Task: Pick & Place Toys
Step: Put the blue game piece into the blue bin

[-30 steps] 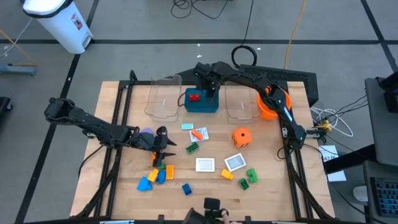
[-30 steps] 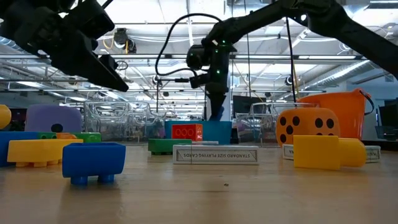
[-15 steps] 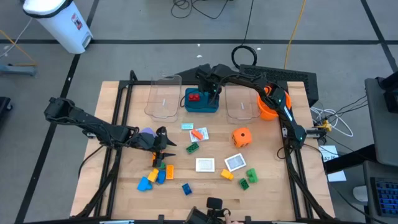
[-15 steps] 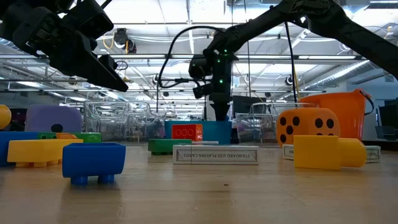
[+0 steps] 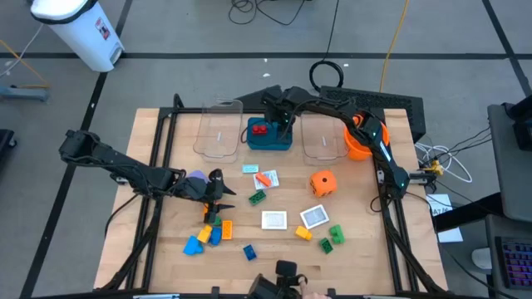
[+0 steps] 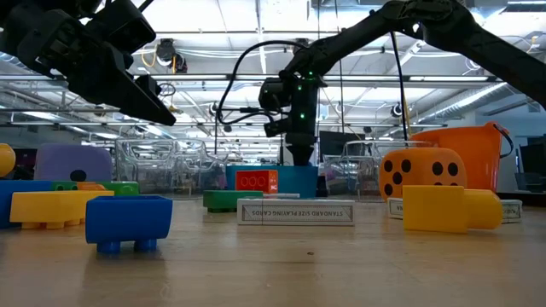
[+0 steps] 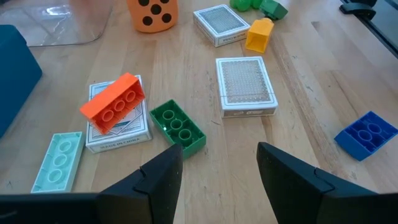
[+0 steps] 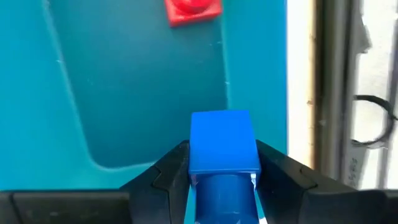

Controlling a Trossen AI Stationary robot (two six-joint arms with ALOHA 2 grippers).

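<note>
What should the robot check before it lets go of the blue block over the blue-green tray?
1. Right gripper shut on the blue brick: ok.
2. Brick is above the teal tray, not past its edge: ok in the right wrist view.
3. Red brick already in the tray sits away from the drop spot: ok.
4. Height above the tray floor is low enough: cannot tell.
5. Left gripper is far from the tray, open short of the green brick: ok.

Right fingers [image 8: 224, 171] closed, left fingers [image 7: 163, 177] apart.
</note>
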